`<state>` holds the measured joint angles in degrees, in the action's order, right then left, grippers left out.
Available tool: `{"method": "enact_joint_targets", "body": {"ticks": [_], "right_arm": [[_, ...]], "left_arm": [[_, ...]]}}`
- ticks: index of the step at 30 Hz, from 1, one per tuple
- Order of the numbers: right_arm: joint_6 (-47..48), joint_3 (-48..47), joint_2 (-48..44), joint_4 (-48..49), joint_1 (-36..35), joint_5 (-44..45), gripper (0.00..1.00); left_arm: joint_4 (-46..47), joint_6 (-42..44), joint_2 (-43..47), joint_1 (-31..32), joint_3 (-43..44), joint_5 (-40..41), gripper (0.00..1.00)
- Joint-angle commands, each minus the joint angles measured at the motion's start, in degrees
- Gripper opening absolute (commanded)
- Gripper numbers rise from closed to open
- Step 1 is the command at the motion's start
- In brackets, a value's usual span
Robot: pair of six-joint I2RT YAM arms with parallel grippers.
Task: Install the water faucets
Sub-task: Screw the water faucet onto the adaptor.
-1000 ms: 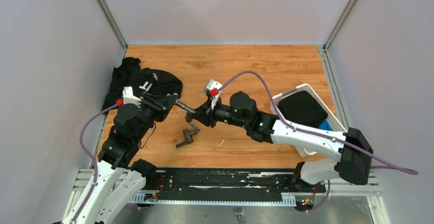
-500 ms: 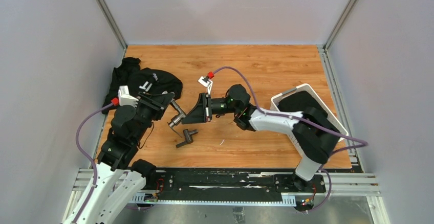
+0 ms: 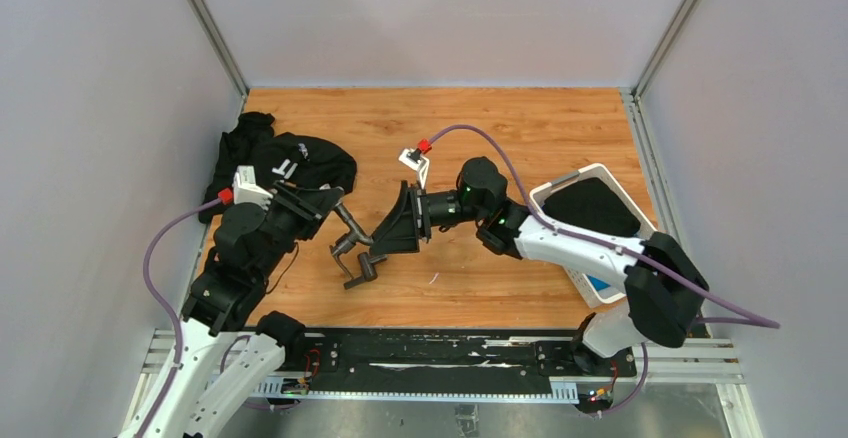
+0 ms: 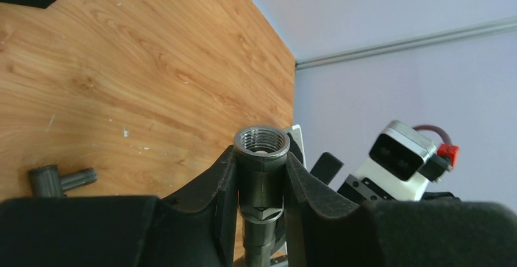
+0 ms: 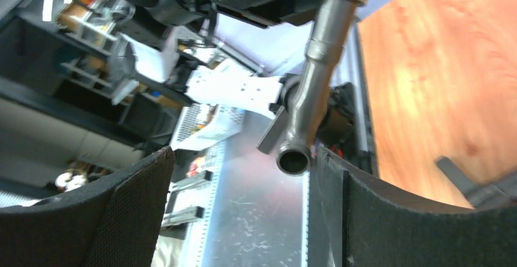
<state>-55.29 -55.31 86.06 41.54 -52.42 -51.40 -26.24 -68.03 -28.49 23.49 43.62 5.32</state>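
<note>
My left gripper (image 3: 338, 208) is shut on a dark-grey water faucet (image 3: 352, 232), which slants down to the right above the wooden table. In the left wrist view the gripper (image 4: 261, 160) clamps the faucet's threaded collar (image 4: 262, 142) on both sides. My right gripper (image 3: 388, 238) stands wide open just right of this faucet's lower end. In the right wrist view the faucet pipe (image 5: 317, 66) hangs between the spread fingers (image 5: 116, 218), its open mouth close to the right-hand one, with a gap. A second faucet piece (image 3: 362, 270) lies flat on the table below.
A black garment (image 3: 280, 158) is heaped at the left back of the table. A white basket (image 3: 590, 283) with dark cloth inside stands at the right, beside my right arm. The loose T-shaped piece (image 4: 58, 180) lies near the front edge and metal rail (image 3: 430, 353).
My right gripper was shut at the faucet's end, rolled its wrist, and has now opened wide. The faucet's free end now hangs lower, toward the loose piece.
</note>
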Motion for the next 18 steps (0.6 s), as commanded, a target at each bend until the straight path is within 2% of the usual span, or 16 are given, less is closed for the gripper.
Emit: {"method": "enact_joint_targets", "body": {"ticks": [1,6,8,10,13,18], "right_arm": [[21.02,-2.12,-5.03,-27.20,1.13,9.01,0.84],[34.86,-6.76,-8.83,-46.65,0.77,20.25,0.86],[41.27,-7.83,-11.35,-51.01,-1.05,28.21,0.87],[50.28,-7.85,-14.52,-52.87,-6.38,39.24,0.87],[68.00,-4.16,-19.42,-48.06,-15.76,55.27,0.88],[97.48,5.48,-22.87,-31.65,-29.82,73.38,0.89]], "left_arm": [[-2.35,1.41,0.24,0.07,2.74,1.47,0.00],[-3.67,1.16,0.80,0.07,3.85,2.44,0.00],[-4.20,0.94,0.72,0.07,4.29,2.60,0.00],[-4.67,0.80,0.51,0.07,4.68,2.67,0.00],[-5.10,0.87,-0.11,0.07,5.43,3.07,0.00],[-5.87,0.39,-1.18,0.07,6.00,3.38,0.00]]}}
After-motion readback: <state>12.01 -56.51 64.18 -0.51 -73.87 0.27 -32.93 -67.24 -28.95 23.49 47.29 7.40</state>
